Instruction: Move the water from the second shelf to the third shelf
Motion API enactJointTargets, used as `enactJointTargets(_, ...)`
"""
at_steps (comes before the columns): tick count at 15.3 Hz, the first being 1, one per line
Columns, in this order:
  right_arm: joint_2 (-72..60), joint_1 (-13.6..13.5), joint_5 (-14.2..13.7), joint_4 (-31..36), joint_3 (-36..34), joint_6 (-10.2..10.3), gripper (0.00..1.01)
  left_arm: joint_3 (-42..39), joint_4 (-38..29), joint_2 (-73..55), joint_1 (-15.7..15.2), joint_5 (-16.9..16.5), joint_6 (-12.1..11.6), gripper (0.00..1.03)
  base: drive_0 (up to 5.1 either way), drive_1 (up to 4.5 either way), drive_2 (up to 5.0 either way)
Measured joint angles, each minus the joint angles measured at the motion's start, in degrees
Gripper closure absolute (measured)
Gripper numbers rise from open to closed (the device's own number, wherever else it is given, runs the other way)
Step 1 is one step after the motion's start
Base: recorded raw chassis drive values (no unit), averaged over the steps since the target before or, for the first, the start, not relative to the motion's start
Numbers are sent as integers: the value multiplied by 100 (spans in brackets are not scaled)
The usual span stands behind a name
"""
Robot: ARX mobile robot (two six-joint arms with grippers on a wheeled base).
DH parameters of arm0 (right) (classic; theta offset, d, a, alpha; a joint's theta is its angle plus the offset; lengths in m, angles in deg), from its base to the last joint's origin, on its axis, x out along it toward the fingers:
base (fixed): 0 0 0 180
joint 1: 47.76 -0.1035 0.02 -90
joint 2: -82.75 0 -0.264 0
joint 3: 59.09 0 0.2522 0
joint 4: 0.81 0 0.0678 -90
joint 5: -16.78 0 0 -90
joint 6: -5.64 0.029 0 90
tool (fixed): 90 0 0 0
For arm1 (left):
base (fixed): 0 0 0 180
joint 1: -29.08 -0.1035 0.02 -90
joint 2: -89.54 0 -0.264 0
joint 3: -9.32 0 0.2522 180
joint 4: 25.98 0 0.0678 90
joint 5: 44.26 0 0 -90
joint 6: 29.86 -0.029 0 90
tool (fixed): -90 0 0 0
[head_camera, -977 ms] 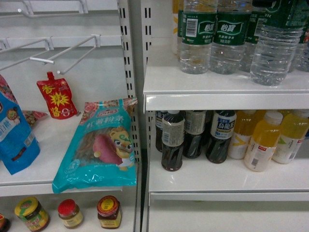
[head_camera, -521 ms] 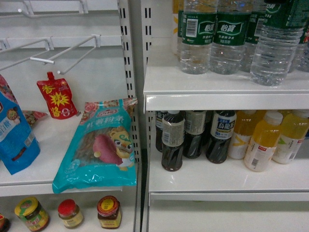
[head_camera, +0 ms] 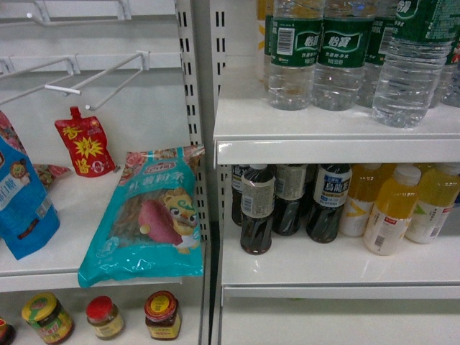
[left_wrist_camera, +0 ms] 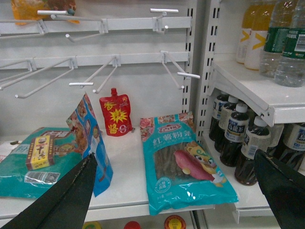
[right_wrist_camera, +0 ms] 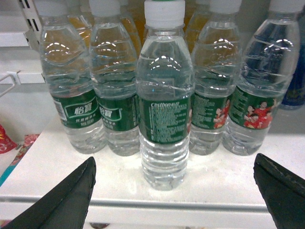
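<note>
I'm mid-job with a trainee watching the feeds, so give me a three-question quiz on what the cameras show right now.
1. True or false: the right hand is already shut on the front water bottle.
2. Multiple choice: on the shelf below the water bottles, what stands to the right of the dark drink bottles in the head view? A) red-lidded jars B) yellow drink bottles C) blue snack bags
3. Fill in: in the left wrist view, the red spout pouch sits behind the ______ snack bag printed with a sweet potato.

Key
1. False: both fingers stand wide apart, and the bottle stands free on the white shelf.
2. B, the yellow drink bottles.
3. Teal: the teal snack bag.
</note>
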Motion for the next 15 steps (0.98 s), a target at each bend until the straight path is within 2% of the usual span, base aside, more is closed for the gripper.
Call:
enactJointTargets(3, 1132, 136, 111, -452, -654, 24, 3, 0, 2, 0, 0, 0, 0, 5, 0, 0, 0)
enactJointTargets(4, 1458, 136, -138, 109, -994, -26, 10, 0, 2, 0, 0, 0, 0, 5, 0, 0, 0)
enactJointTargets(5, 2192, 162, -264, 306, -1578, -74, 25, 0, 0, 0, 0, 0, 0, 5, 0, 0, 0)
enactJointTargets(6, 2817, 437, 92, 144, -2131, -127, 38, 0, 0, 0, 0, 0, 0, 5, 0, 0, 0)
enactJointTargets(7, 3086, 654, 205, 155, -2398, -144, 45, 0, 0, 0, 0, 0, 0, 5, 0, 0, 0)
enactJointTargets(9, 3263, 765, 192, 254, -2629, -142, 52, 0, 2, 0, 0, 0, 0, 5, 0, 0, 0)
enactJointTargets(11, 3486, 737, 271, 577, -3182, -146, 74, 0, 0, 0, 0, -2, 0, 5, 0, 0, 0)
enactJointTargets(13, 3799, 734, 271, 522, -3539, -149, 100, 0, 0, 0, 0, 0, 0, 5, 0, 0, 0)
enactJointTargets(15, 4155, 734, 269, 444, -3724, -168, 99, 0, 0, 0, 0, -2, 0, 5, 0, 0, 0)
